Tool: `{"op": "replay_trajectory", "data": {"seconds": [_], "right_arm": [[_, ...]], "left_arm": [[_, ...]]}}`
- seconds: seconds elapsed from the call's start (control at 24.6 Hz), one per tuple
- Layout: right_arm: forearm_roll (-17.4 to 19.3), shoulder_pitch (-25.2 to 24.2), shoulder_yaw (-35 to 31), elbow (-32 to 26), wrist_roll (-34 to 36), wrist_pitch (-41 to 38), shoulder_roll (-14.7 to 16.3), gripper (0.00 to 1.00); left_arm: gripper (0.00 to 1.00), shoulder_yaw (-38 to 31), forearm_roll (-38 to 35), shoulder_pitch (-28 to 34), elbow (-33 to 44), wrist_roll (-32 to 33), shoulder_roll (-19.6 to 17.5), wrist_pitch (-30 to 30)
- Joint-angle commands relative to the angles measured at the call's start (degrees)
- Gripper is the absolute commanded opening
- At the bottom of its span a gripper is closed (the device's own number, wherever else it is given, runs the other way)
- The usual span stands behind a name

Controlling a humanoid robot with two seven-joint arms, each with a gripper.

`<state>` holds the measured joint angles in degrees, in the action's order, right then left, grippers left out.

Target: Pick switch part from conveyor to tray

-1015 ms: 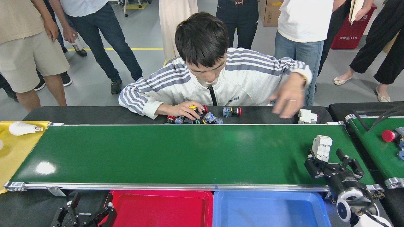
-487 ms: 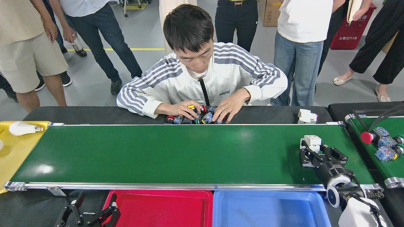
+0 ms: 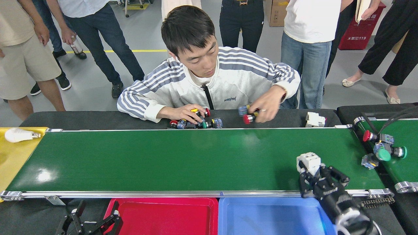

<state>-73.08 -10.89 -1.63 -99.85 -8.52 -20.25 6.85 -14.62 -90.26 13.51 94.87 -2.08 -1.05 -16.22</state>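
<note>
At the right end of the long green conveyor (image 3: 183, 160), near its front rail, the right tool (image 3: 316, 178) pinches a white switch part (image 3: 309, 162) between its black fingers; the part sits at the fingertips, over the belt. Below the front rail sit a red tray (image 3: 163, 217) and, beside it, a blue tray (image 3: 271, 217), the blue one directly beneath the right arm. The left tool (image 3: 93, 220) rests low at the bottom left with its fingers spread, holding nothing. Behind the belt, a person in a striped jacket (image 3: 209, 81) leans over the black desk (image 3: 98, 119), handling small push-button switches (image 3: 196, 122). Another white part (image 3: 315, 119) lies on the desk.
</note>
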Motion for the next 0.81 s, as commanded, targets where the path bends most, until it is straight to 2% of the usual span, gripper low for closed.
{"op": "replay_trajectory", "data": {"seconds": [0.0,0.12,0.24,0.37,0.41,0.57,0.77], "right_arm": [[0.2,-0.9,-0.2,-1.6,0.8,-4.2,-1.4,1.0],[0.6,-1.4,-0.9,-1.6,0.8,-6.5,-2.2,1.0],[1.7,-0.6,-3.6,-1.6,0.7,-5.2,-3.1,1.0],[1.6,-0.1,-7.4,-1.6,0.8,1.5,-9.0,1.0],[1.1,-0.2,-7.9,-1.6,0.8,4.4,-9.6,1.0],[-1.4,-0.8,-7.9,-1.2,0.9,14.3,-9.1,1.0],[-3.3,0.5,-7.9,0.6,0.9,15.9,-9.0,1.0]], "left_arm": [[1.0,-0.4,0.2,-0.1,0.6,-0.2,-0.4,0.2],[1.0,-0.4,0.2,-0.1,0.7,-0.2,-0.4,0.3],[1.0,-0.3,0.3,-0.1,0.8,-0.2,-0.3,0.2],[1.0,-0.3,0.3,-0.2,0.8,-0.3,-0.3,0.2],[1.0,-0.3,0.3,-0.2,0.8,-0.2,-0.3,0.2],[1.0,-0.2,0.3,-0.2,0.8,-0.2,-0.3,0.1],[1.0,0.3,0.2,-0.7,0.6,-0.2,-0.4,0.0]]}}
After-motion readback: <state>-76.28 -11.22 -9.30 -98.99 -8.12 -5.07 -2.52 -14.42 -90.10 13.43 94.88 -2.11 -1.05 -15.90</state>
